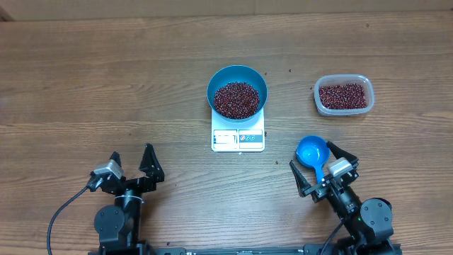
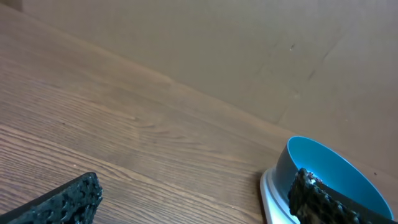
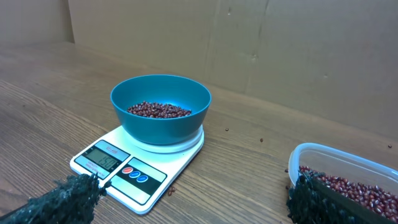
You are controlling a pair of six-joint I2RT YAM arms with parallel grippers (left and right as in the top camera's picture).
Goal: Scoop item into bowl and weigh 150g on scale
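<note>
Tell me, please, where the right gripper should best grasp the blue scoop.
By its handle, from the near side: the scoop lies with its round cup on the far side, and its narrow handle runs back between the fingers of the open right gripper.

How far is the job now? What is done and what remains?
Done: the bowl sits on the scale with beans in it. In hand: nothing; the left gripper and right gripper are open, and the scoop lies on the table by the right one. Left: confirming the weight; the display is too small to read.
</note>
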